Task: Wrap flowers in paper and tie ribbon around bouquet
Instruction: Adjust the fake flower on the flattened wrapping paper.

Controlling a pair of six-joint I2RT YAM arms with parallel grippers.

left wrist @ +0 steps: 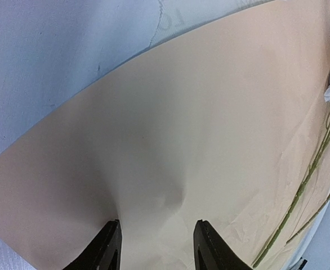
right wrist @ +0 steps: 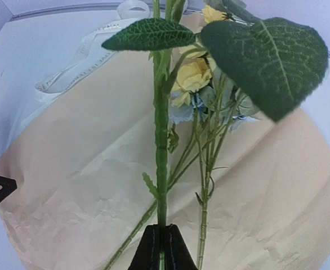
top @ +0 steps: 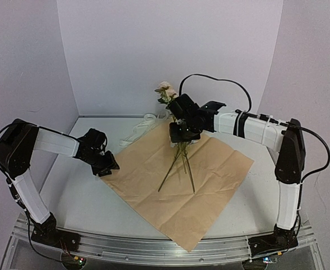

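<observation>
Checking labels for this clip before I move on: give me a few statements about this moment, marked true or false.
The right tool is shut on a stem of the flowers. True.
The paper is wrapped round the flowers. False: it lies spread flat, tan side up.
The ribbon is tied round the stems. False: it lies loose beyond the paper.
The left tool is open above the paper. True.

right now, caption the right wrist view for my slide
One stem of the flowers pinched in the shut right tool, over the paper, tan side up.
</observation>
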